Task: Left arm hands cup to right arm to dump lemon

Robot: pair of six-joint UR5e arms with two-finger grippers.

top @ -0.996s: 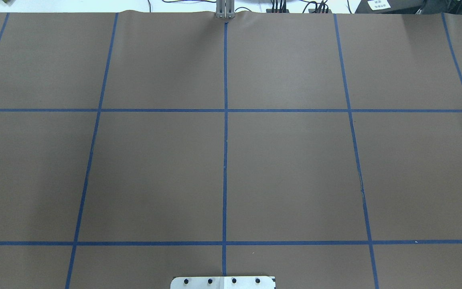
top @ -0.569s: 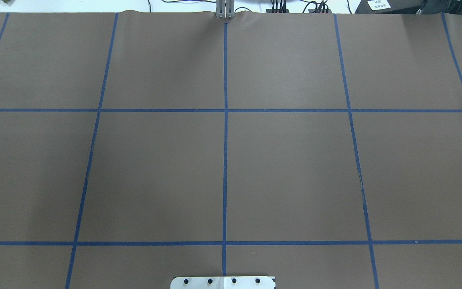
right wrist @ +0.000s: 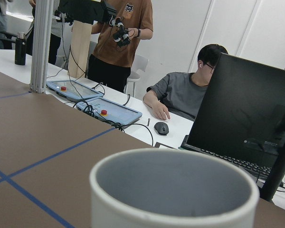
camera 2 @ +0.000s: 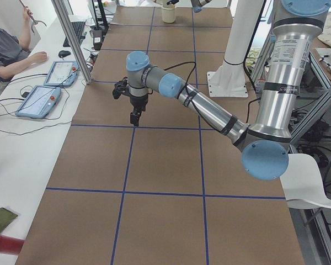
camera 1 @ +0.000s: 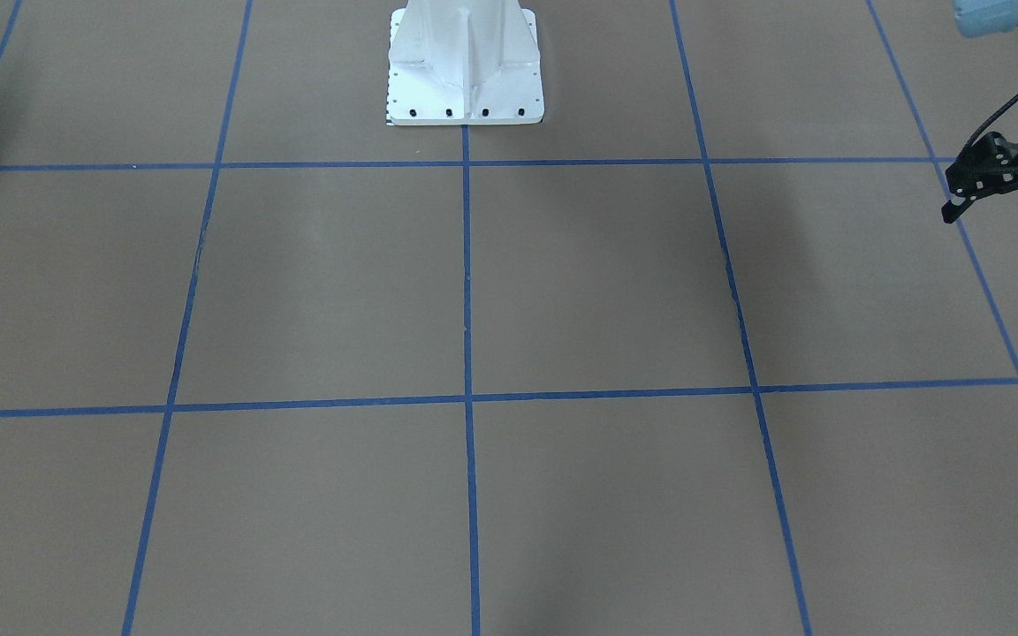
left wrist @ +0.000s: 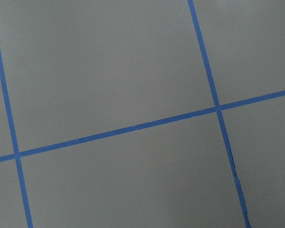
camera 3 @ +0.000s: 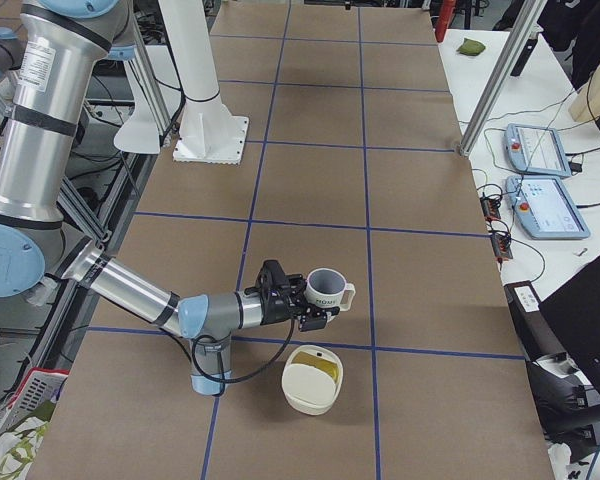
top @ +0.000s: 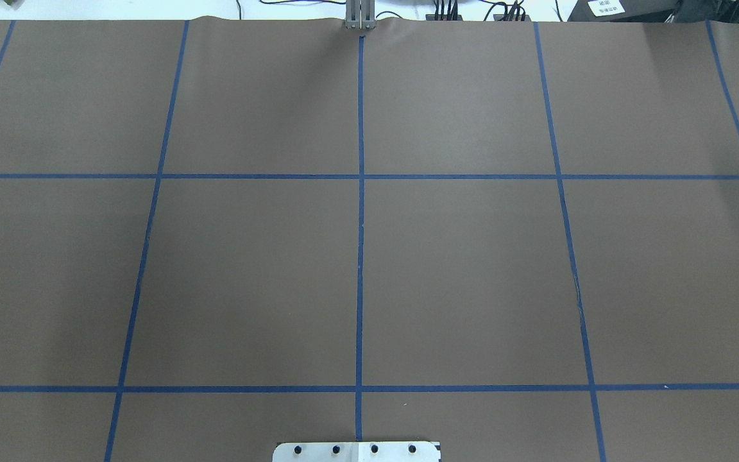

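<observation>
No shift overhead since earlier | left gripper (camera 1: 995, 223) spread, empty | right gripper (camera 3: 310, 305) at cup (camera 3: 326, 288), closure not discernible | white bowl (camera 3: 310, 388) nearby

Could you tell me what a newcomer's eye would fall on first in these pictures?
The white mug stands out first, upright at the tip of the right arm, near the robot's right end of the table. Just beside it on the table sits a cream bowl with something yellow inside. At the other end the left gripper hangs open and empty over the brown table.
</observation>
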